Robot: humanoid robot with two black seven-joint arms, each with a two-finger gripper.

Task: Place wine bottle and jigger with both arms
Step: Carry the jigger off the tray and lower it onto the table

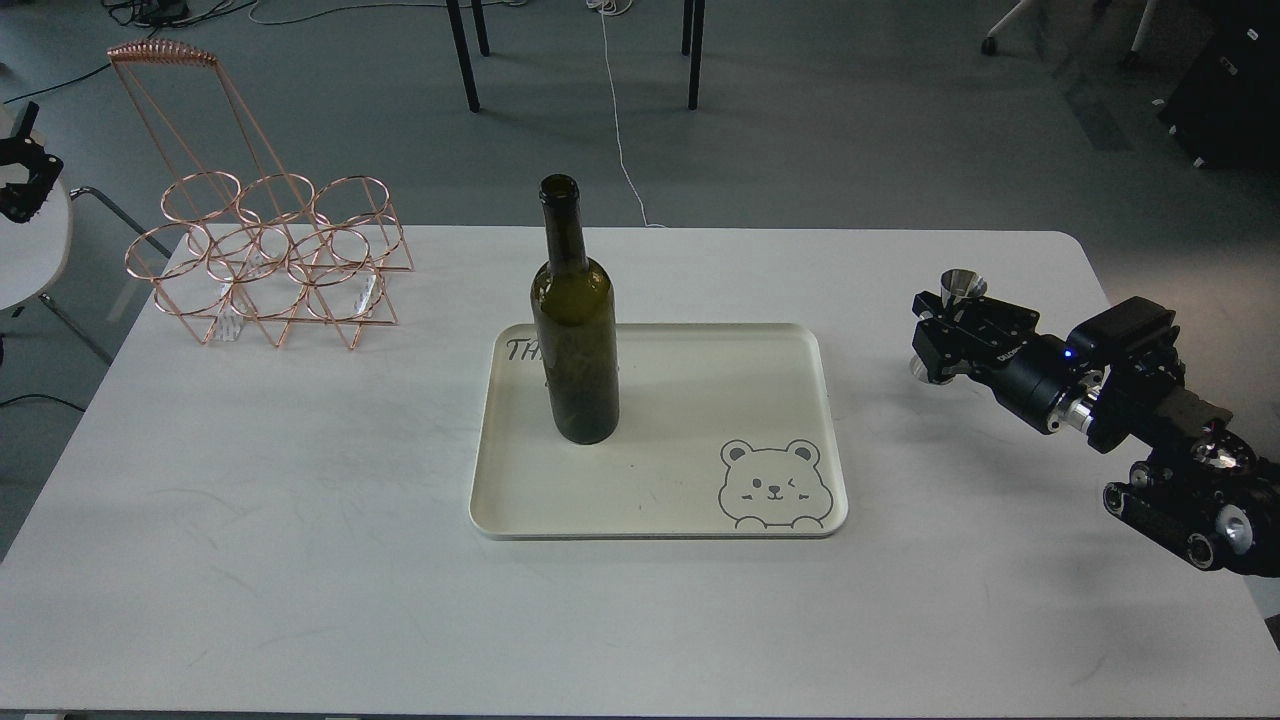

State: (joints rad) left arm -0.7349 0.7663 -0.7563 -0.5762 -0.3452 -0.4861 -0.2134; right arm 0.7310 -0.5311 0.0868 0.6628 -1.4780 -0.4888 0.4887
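Observation:
The wine bottle (pixel 574 330), dark olive-green with an open neck, stands upright on the left half of a cream tray (pixel 700 500) at the table's middle. The silver jigger (pixel 962 285) is at the right of the table, clear of the tray. My right gripper (pixel 938 335) is shut around its waist; its top cone shows above the fingers and its lower cone below them. A small black clawed part (pixel 25 170) at the far left edge looks like my left gripper, well away from the bottle. Its fingers cannot be told apart.
A copper wire bottle rack (pixel 270 260) stands at the table's back left corner. The tray has a bear drawing (pixel 775 485) at its front right. The white table (pixel 250 560) ends beneath my right arm. Chair legs and cables are on the floor behind.

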